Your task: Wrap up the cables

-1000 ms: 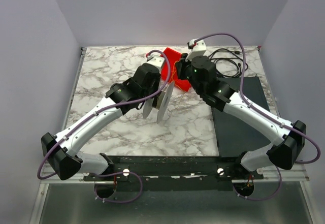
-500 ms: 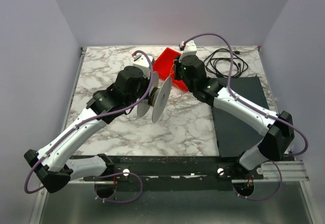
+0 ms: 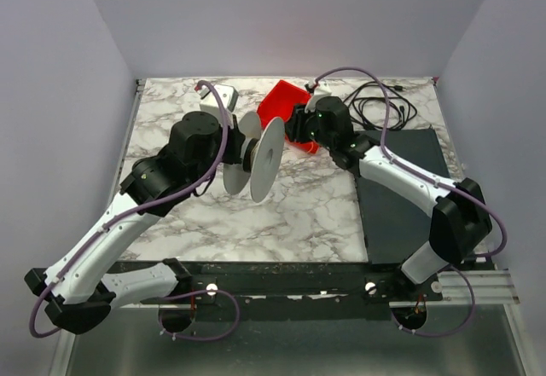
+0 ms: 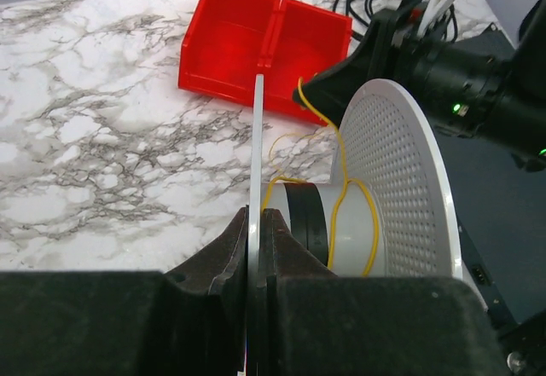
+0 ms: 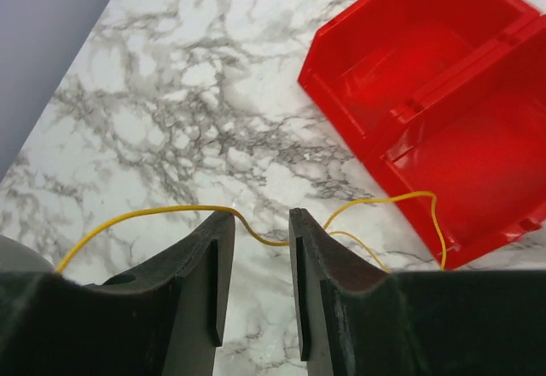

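Observation:
A white spool [image 3: 260, 159] with two round flanges hangs above the marble table. My left gripper [image 4: 256, 218] is shut on its thin near flange [image 4: 257, 137]. The perforated far flange [image 4: 397, 180] stands to the right. The cables, one hair-thin yellow wire [image 4: 341, 150], loop loosely round the hub [image 4: 341, 227] and run off toward my right gripper [image 3: 296, 129]. In the right wrist view my right gripper [image 5: 260, 222] stands open. The yellow wire [image 5: 153, 214] sags across the gap at its fingertips, pinched by neither finger.
A red two-compartment bin [image 3: 286, 107] lies just behind the right gripper and shows in both wrist views [image 4: 256, 39] [image 5: 426, 78]. A black cord coil [image 3: 375, 103] lies at the back right. A dark mat [image 3: 401, 197] covers the table's right side under the right arm.
The left arm has carried the spool leftward and a little back. The right gripper's jaws have parted, releasing the yellow wire, and its wrist has shifted toward the red bin.

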Robot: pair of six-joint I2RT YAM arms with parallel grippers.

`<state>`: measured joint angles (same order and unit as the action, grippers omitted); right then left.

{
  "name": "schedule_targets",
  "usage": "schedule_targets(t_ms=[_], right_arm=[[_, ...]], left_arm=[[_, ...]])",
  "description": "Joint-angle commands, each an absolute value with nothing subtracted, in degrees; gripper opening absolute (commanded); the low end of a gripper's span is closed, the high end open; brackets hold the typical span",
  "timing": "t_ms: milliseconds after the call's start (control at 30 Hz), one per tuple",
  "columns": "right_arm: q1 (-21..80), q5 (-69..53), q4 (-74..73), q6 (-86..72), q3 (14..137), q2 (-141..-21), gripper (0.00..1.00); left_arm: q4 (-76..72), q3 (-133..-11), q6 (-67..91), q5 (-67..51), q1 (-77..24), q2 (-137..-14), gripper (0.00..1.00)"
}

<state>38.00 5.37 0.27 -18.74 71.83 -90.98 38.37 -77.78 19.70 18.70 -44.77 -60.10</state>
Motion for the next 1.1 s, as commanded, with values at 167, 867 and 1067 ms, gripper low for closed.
schedule_targets(t_ms=[167,867,1067], right_arm=[[38.3,-10.3,14.8,-24.5,64.4,-93.3,0.54],[38.3,-4.9,16.6,-29.1,56.7,-94.2,0.66],[38.4,-3.9,19.8,-31.2,57.4,-98.1,0.62]], left_arm=[[38.5,-90.3,23.8,19.9,-45.0,-60.0,0.00],[36.4,-94.6,27.2,24.9,-45.0,-61.2,0.00],[36.0,-95.4,29.3,27.3,-45.1,-61.9,0.00]])
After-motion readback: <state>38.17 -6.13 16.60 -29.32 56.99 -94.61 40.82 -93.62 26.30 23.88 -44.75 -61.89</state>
